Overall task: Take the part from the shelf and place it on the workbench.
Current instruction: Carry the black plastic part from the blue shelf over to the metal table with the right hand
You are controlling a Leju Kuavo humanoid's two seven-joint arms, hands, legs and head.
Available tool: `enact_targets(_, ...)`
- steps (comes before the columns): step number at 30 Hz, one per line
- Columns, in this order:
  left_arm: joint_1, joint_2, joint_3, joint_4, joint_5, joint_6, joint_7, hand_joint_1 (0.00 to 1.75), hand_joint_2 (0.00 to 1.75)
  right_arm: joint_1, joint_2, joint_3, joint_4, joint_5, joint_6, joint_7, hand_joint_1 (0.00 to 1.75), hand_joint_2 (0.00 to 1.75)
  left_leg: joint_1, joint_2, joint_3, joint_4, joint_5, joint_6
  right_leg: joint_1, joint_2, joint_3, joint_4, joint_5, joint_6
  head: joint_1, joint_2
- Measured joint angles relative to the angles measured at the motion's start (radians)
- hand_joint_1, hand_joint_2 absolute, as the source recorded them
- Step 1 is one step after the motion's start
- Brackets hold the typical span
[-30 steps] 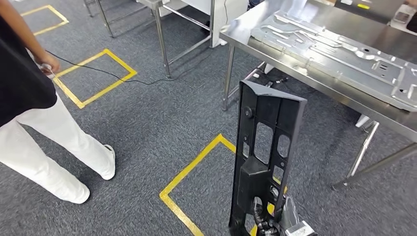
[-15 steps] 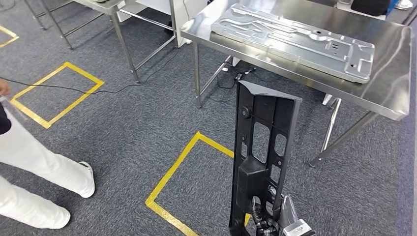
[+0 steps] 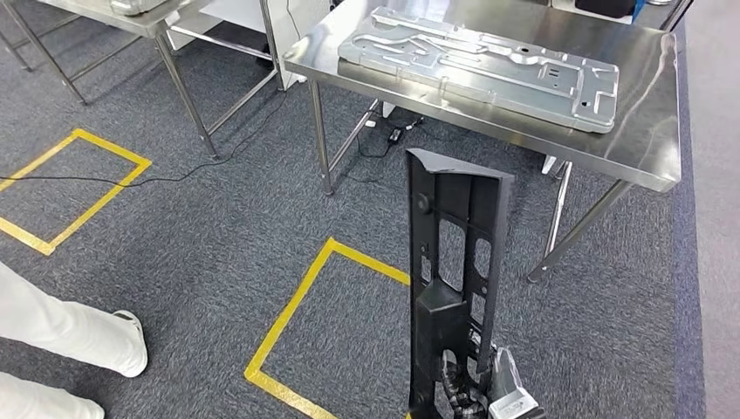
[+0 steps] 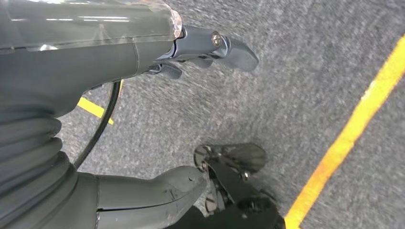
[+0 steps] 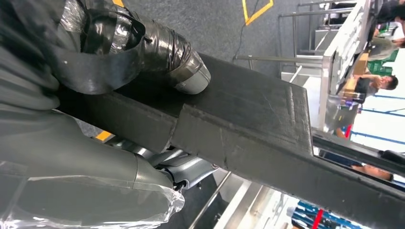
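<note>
Workbench (image 3: 646,157) further left in view; right hand (image 3: 489,397) holds part (image 3: 454,279) upright.

The long black part (image 3: 452,288) stands upright in the right hand (image 3: 489,397), its top edge just below and in front of the near edge of the steel tabletop (image 3: 650,131). A large embossed metal panel (image 3: 480,65) covers some of that tabletop; bare steel shows along the near edge and at the right end. Under it, thin legs (image 3: 319,140) and a slanted brace (image 3: 576,229) stand near the part. Open grey carpet (image 3: 218,227) with yellow tape lines (image 3: 292,310) spreads to the left, where a person's white-trousered leg and shoe (image 3: 78,336) stand well apart from the part. A black cable (image 3: 174,179) lies across the floor. The left hand (image 4: 143,62) hangs over carpet, fingers apart.
</note>
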Motion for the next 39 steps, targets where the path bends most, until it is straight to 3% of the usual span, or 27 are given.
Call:
enact_targets(1, 0.001, -0.001, 0.000, -0.001, 0.000, -0.002, 0.000, 0.00, 1.75, 0.000, 0.000, 0.000, 0.000, 0.003, 0.000, 0.000, 1.75, 1.75, 0.002, 0.002, 0.006, -0.005, 0.002, 0.006, 0.000, -0.005, -0.002, 0.010, -0.003, 0.007, 0.000, 0.000)
enact_targets(3, 0.001, -0.002, 0.001, -0.004, -0.001, -0.004, 0.000, 0.00, 1.75, -0.001, 0.000, 0.001, -0.002, 0.008, 0.000, 0.000, 1.75, 1.75, 0.004, 0.007, 0.016, -0.010, 0.005, 0.014, -0.004, -0.021, -0.030, 0.072, -0.045, 0.017, 0.000, 0.000)
enact_targets(5, 0.002, -0.002, 0.002, -0.006, -0.004, -0.006, -0.001, 0.00, 1.75, -0.002, 0.000, 0.001, -0.003, 0.013, 0.000, 0.000, 1.75, 1.75, 0.003, 0.012, 0.017, -0.010, 0.003, 0.018, -0.007, -0.031, -0.094, 0.191, -0.105, 0.025, 0.000, 0.000)
enact_targets(6, 0.003, -0.002, 0.003, -0.006, -0.005, -0.007, -0.001, 0.00, 1.75, -0.003, 0.000, 0.001, -0.003, 0.016, 0.000, 0.000, 1.75, 1.75, 0.003, 0.015, 0.019, -0.010, 0.001, 0.018, -0.008, -0.032, -0.123, 0.238, -0.120, 0.028, 0.000, 0.000)
enact_targets(7, 0.003, -0.002, 0.003, -0.006, -0.007, -0.009, -0.001, 0.00, 1.75, -0.003, 0.000, 0.001, -0.003, 0.018, 0.000, 0.000, 1.75, 1.75, 0.003, 0.017, 0.022, -0.010, -0.003, 0.017, -0.010, -0.033, -0.138, 0.255, -0.115, 0.029, 0.000, 0.000)
enact_targets(8, 0.004, -0.003, 0.004, -0.006, -0.009, -0.011, -0.001, 0.00, 1.75, -0.003, 0.000, 0.002, -0.003, 0.022, 0.001, 0.000, 1.75, 1.75, 0.003, 0.018, 0.028, -0.010, -0.007, 0.016, -0.011, -0.034, -0.135, 0.235, -0.091, 0.030, 0.000, 0.000)
enact_targets(10, 0.003, -0.004, 0.004, -0.006, -0.012, -0.014, -0.001, 0.00, 1.75, -0.004, 0.000, 0.002, -0.004, 0.032, 0.001, -0.002, 1.75, 1.75, 0.004, 0.019, 0.042, -0.010, -0.019, 0.011, -0.012, -0.041, -0.087, 0.119, -0.013, 0.024, 0.000, 0.000)
enact_targets(11, 0.003, -0.005, 0.005, -0.006, -0.014, -0.014, -0.002, 0.00, 1.75, -0.005, 0.000, 0.002, -0.004, 0.037, 0.001, -0.003, 1.75, 1.75, 0.003, 0.020, 0.050, -0.011, -0.025, 0.008, -0.009, -0.046, -0.067, 0.066, 0.005, 0.019, 0.000, 0.000)
enact_targets(13, 0.002, -0.005, 0.005, -0.006, -0.016, -0.015, -0.003, 0.00, 1.75, -0.009, 0.000, 0.002, -0.007, 0.047, -0.001, -0.005, 1.75, 1.75, 0.002, 0.023, 0.057, -0.010, -0.033, -0.003, -0.002, -0.053, -0.050, 0.015, 0.006, 0.003, 0.000, 0.000)
enact_targets(17, 0.000, -0.005, 0.006, -0.008, -0.019, -0.017, -0.004, 0.00, 1.75, -0.015, 0.000, 0.004, -0.020, 0.066, -0.006, -0.007, 1.75, 1.75, 0.002, 0.024, 0.059, 0.033, -0.043, -0.024, -0.003, -0.049, -0.025, -0.003, 0.007, -0.026, -0.001, 0.000)
enact_targets(18, -0.002, -0.005, 0.006, -0.008, -0.020, -0.018, -0.004, 0.00, 1.75, -0.020, 0.000, 0.004, -0.025, 0.070, -0.007, -0.008, 1.75, 1.75, 0.003, 0.021, 0.037, 0.074, -0.053, -0.027, -0.004, -0.047, -0.016, -0.007, 0.005, -0.031, -0.001, 0.000)
enact_targets(21, -0.003, -0.005, 0.006, -0.008, -0.025, -0.020, -0.006, 0.00, 1.75, -0.034, 0.000, 0.005, -0.033, 0.052, -0.001, -0.006, 1.75, 1.75, 0.004, 0.017, -0.083, 0.253, -0.126, -0.028, -0.003, -0.032, -0.001, -0.010, -0.007, -0.042, -0.001, 0.000)
enact_targets(22, 0.000, -0.005, 0.006, -0.008, -0.026, -0.021, -0.006, 0.00, 1.75, -0.036, 0.000, 0.005, -0.034, 0.041, 0.003, -0.006, 1.75, 1.75, 0.004, 0.016, -0.113, 0.283, -0.139, -0.028, -0.001, -0.023, 0.005, -0.009, -0.012, -0.043, -0.001, 0.000)
enact_targets(23, 0.002, -0.005, 0.006, -0.008, -0.028, -0.021, -0.006, 0.00, 1.75, -0.037, 0.000, 0.005, -0.034, 0.032, 0.006, -0.005, 1.75, 1.75, 0.004, 0.015, -0.125, 0.276, -0.129, -0.026, 0.001, -0.012, 0.013, -0.009, -0.018, -0.044, -0.001, 0.000)
enact_targets(24, 0.004, -0.005, 0.006, -0.008, -0.029, -0.021, -0.006, 0.00, 1.75, -0.038, 0.000, 0.005, -0.035, 0.027, 0.006, -0.006, 1.75, 1.75, 0.003, 0.011, -0.121, 0.236, -0.094, -0.023, 0.002, 0.000, 0.022, -0.009, -0.023, -0.043, -0.001, 0.000)
enact_targets(26, 0.005, -0.003, 0.007, -0.008, -0.029, -0.021, -0.007, 0.00, 1.75, -0.042, 0.000, 0.006, -0.040, 0.032, -0.001, -0.008, 1.75, 1.75, -0.001, -0.010, -0.093, 0.110, 0.003, -0.009, 0.004, 0.019, 0.038, -0.010, -0.035, -0.040, -0.001, 0.000)
enact_targets(28, 0.002, 0.001, 0.008, -0.008, -0.030, -0.021, -0.008, 0.00, 1.75, -0.048, 0.000, 0.010, -0.045, 0.049, -0.017, -0.008, 1.75, 1.75, -0.007, -0.023, -0.074, 0.033, 0.046, 0.000, 0.000, 0.033, 0.042, -0.012, -0.042, -0.032, -0.001, 0.000)
enact_targets(30, -0.002, 0.001, 0.008, -0.008, -0.030, -0.021, -0.009, 0.00, 1.75, -0.050, -0.001, 0.012, -0.048, 0.065, -0.028, -0.006, 1.75, 1.75, -0.011, -0.019, -0.066, 0.015, 0.045, 0.008, -0.003, 0.039, 0.044, -0.010, -0.037, -0.018, -0.001, 0.000)
enact_targets(33, -0.002, -0.003, 0.009, -0.008, -0.032, -0.022, -0.009, 0.00, 1.75, -0.053, -0.002, 0.014, -0.054, 0.074, -0.036, -0.005, 1.75, 1.75, -0.002, -0.014, -0.033, -0.006, 0.050, 0.023, 0.001, 0.007, 0.033, 0.039, -0.060, -0.001, 0.000, 0.000)
enact_targets(36, -0.001, -0.004, 0.011, -0.008, -0.035, -0.021, -0.009, 0.00, 1.75, -0.063, -0.004, 0.014, -0.060, 0.083, -0.043, -0.003, 1.75, 1.75, 0.001, -0.007, -0.019, -0.011, 0.041, 0.026, -0.008, -0.028, -0.068, 0.202, -0.135, 0.014, 0.001, 0.000)
enact_targets(37, 0.000, -0.004, 0.012, -0.008, -0.036, -0.021, -0.009, 0.00, 1.75, -0.065, -0.005, 0.014, -0.060, 0.087, -0.046, -0.001, 1.75, 1.75, 0.001, -0.005, -0.015, -0.011, 0.036, 0.024, -0.012, -0.032, -0.099, 0.239, -0.141, 0.018, 0.001, 0.000)
enact_targets(38, 0.001, -0.004, 0.012, -0.008, -0.037, -0.021, -0.009, 0.00, 1.75, -0.066, -0.006, 0.015, -0.061, 0.093, -0.051, 0.002, 1.75, 1.75, 0.001, -0.003, -0.008, -0.010, 0.030, 0.022, -0.015, -0.034, -0.113, 0.243, -0.127, 0.022, 0.001, 0.000)
enact_targets(39, 0.002, -0.004, 0.013, -0.008, -0.037, -0.021, -0.009, 0.00, 1.75, -0.066, -0.007, 0.015, -0.062, 0.100, -0.057, 0.007, 1.75, 1.75, 0.002, -0.003, 0.000, -0.010, 0.023, 0.019, -0.018, -0.035, -0.108, 0.210, -0.093, 0.023, 0.001, 0.000)
